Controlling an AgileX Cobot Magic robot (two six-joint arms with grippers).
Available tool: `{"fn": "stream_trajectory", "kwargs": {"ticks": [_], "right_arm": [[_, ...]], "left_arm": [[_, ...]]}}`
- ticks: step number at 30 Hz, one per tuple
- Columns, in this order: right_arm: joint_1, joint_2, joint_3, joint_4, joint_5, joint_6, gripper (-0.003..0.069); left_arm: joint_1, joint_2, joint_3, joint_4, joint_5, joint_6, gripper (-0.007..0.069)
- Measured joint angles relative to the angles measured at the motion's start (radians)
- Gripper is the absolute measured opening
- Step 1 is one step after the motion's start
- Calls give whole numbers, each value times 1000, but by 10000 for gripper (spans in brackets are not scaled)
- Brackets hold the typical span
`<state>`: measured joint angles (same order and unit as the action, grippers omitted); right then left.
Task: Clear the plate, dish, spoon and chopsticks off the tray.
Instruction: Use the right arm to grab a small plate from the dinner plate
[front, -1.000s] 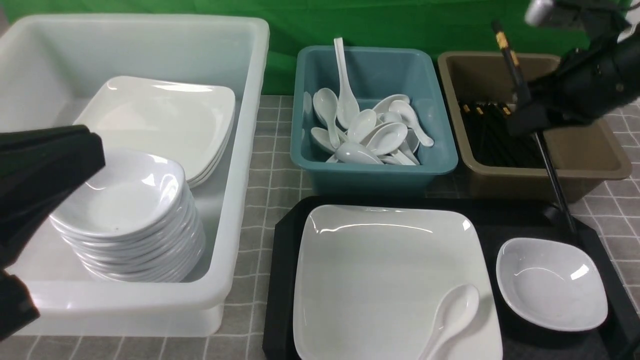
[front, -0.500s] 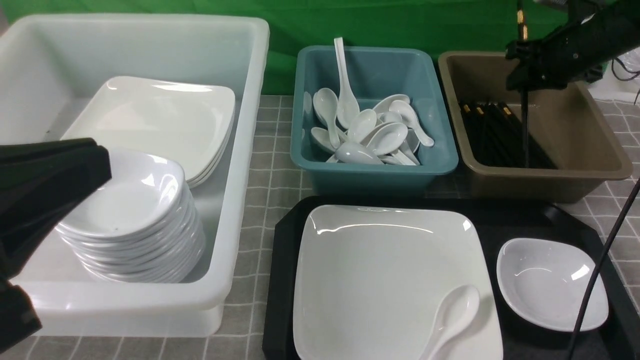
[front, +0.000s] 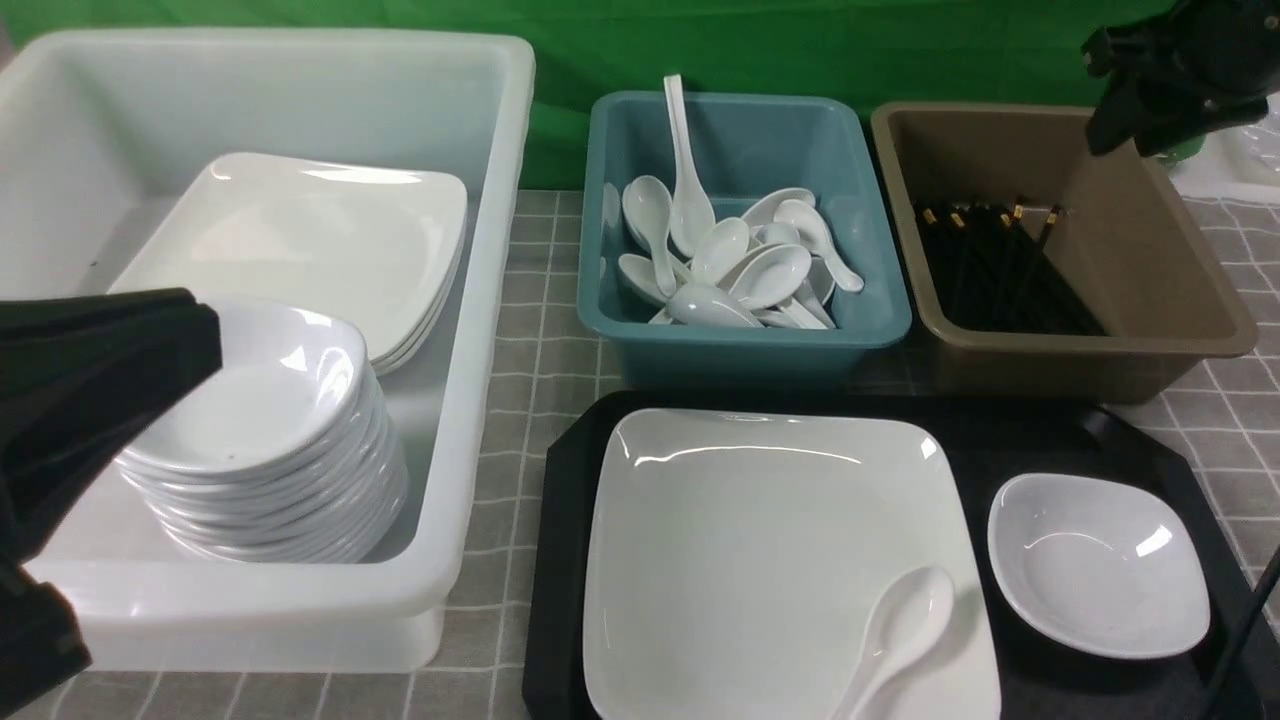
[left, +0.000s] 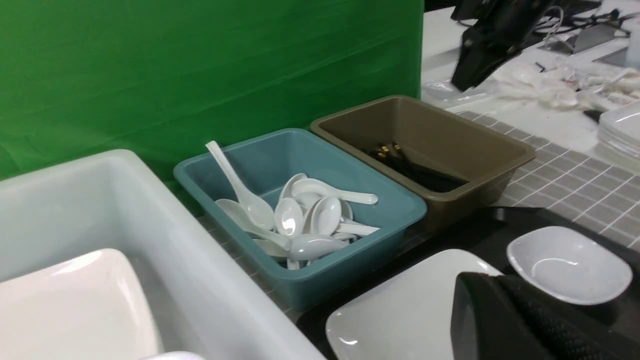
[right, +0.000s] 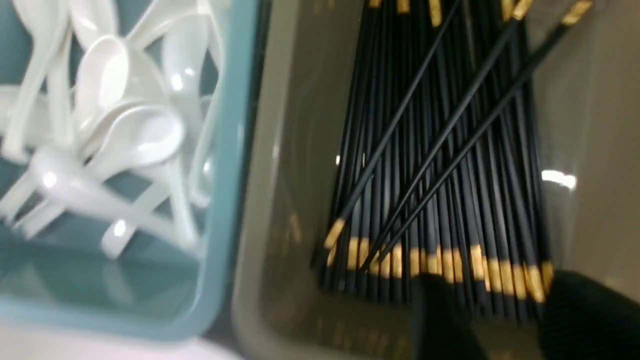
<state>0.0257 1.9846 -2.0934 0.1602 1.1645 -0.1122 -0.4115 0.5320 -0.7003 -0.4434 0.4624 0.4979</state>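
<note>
Chopsticks (right: 450, 125) lie in brown tub (front: 1130, 230), desk's (front: 540, 340) far right corner; R pincer (right: 500, 325) spread above. L pincer (front: 180, 345) pressed together. Plate (front: 760, 540) w/ spoon (front: 900, 630), dish (front: 1095, 565) on tray (front: 562, 560).

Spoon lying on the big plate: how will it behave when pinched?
Probably slippery: the spoon is glossy, like the plate under it. Likely rigid, but it may skate across that smooth well if nudged. Its rounded bowl could rock under an off-centre pinch.
</note>
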Motion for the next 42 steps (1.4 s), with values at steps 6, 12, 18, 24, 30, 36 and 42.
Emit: {"fn": "stream_trajectory", "kwargs": {"ticks": [6,12,18,24,30,36,42], "right_arm": [[220,-350,570,-239,-16,-10,274],[339,-550,1120,-353,-331,-44,356],[347,-525,1347,-386,-539,-124,459],[347,-442,1362,-418,-644,-143,473],[347,-363,1345,-453,-687,-141,433],[364,-357,1339,-478,-707,-141,264],[453,-454,1254,-490,-517,-91,77]], "left_arm": [[0,1,0,39,0,1,20],[0,2,0,45,0,1,20],[0,2,0,46,1,1,20],[0,2,0,46,2,1,20],[0,2,0,46,4,0,20],[0,2,0,46,12,0,20],[0,2,0,50,16,0,20]]}}
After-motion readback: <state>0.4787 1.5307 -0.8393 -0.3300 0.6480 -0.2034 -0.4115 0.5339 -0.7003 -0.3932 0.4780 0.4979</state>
